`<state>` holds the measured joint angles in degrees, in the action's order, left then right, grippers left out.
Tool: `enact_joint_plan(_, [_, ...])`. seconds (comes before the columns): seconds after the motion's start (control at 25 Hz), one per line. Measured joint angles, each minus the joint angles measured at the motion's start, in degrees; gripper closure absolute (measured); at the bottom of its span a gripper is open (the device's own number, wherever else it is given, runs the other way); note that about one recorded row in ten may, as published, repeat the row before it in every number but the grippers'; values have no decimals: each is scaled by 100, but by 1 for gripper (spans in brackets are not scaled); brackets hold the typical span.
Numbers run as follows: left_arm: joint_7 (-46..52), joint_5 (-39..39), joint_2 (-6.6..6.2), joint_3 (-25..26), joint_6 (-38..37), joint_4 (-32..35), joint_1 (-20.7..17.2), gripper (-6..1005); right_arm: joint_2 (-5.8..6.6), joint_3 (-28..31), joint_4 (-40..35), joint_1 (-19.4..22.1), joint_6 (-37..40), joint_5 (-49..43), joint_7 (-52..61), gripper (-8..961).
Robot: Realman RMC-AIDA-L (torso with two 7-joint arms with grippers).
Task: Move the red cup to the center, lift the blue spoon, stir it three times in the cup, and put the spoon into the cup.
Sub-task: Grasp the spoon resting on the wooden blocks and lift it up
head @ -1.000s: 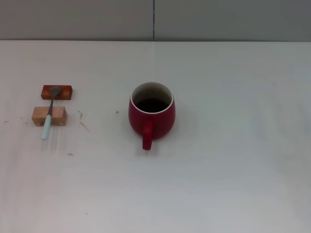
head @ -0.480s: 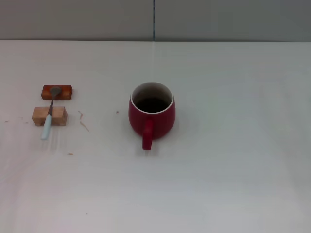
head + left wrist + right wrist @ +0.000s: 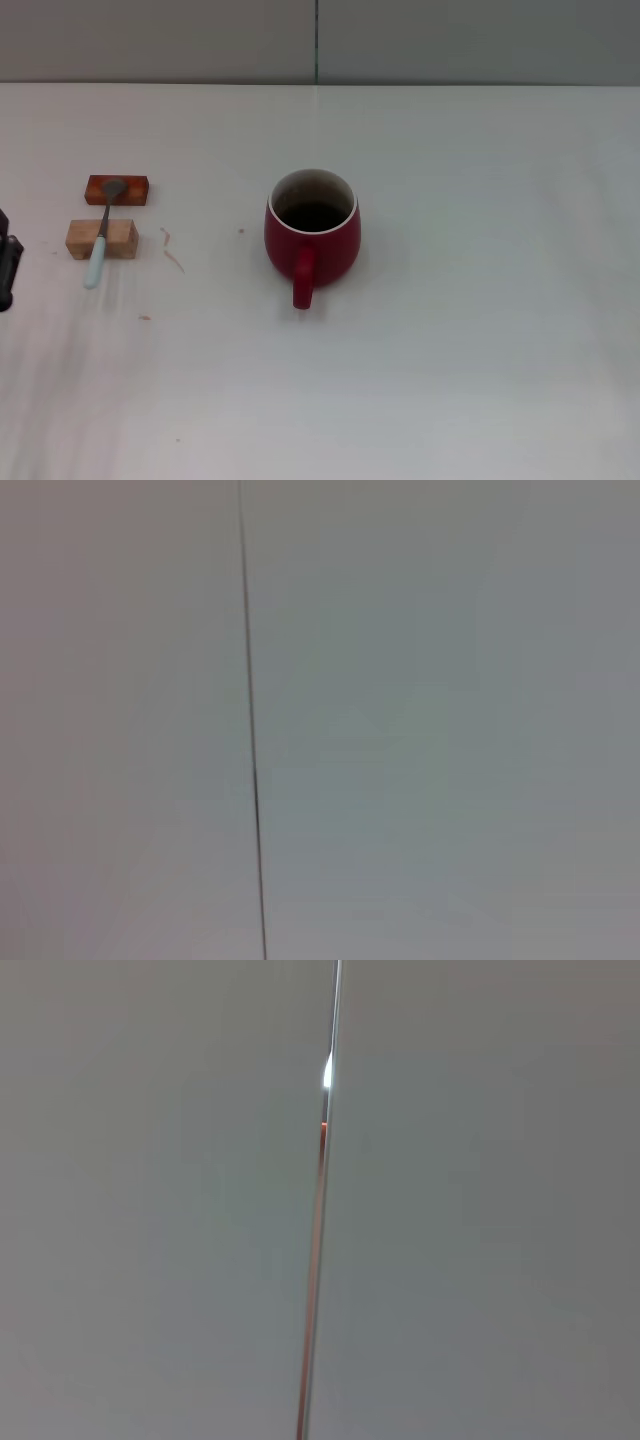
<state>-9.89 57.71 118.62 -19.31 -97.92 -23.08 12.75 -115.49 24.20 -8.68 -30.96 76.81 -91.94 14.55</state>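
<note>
At the far left edge of the head view you have the left gripper (image 3: 8, 262), only a dark sliver in frame; whether its fingers are apart or together you cannot tell. Just beside it the blue spoon (image 3: 101, 238) lies propped on two blocks: bowl on the red-brown block (image 3: 117, 190), handle across the pale wooden block (image 3: 101, 239), tip above the table (image 3: 480, 360). Mid-table stands the red cup (image 3: 312, 235), upright, handle toward you. Right gripper not visible; both wrist views show only a plain grey wall with a seam.
</note>
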Motion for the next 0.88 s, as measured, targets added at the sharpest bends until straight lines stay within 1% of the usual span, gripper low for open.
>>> enact_joint_plan(0.12, [-527, 23, 1, -27, -71, -471, 10, 170, 53, -36, -2, -35, -7, 0, -2, 306])
enact_joint_plan(0.24, [-853, 132, -7, -14, -81, -884, 20, 170, 69, -50, -2, -58, -27, 0, -2, 307])
enact_joint_plan(0.52, [-1126, 159, -38, -39, -22, -1471, 18, 170, 82, -64, -5, -119, -203, -28, -185, 307])
enact_joint_plan(0.68, [-1195, 161, -41, -44, 79, -1588, -7, 170, 74, -65, 10, -120, -215, -17, -294, 307])
enact_joint_plan(0.88, [-1233, 156, -19, -14, 444, -1655, -20, 170, 58, -65, 49, -118, -217, -18, -296, 307])
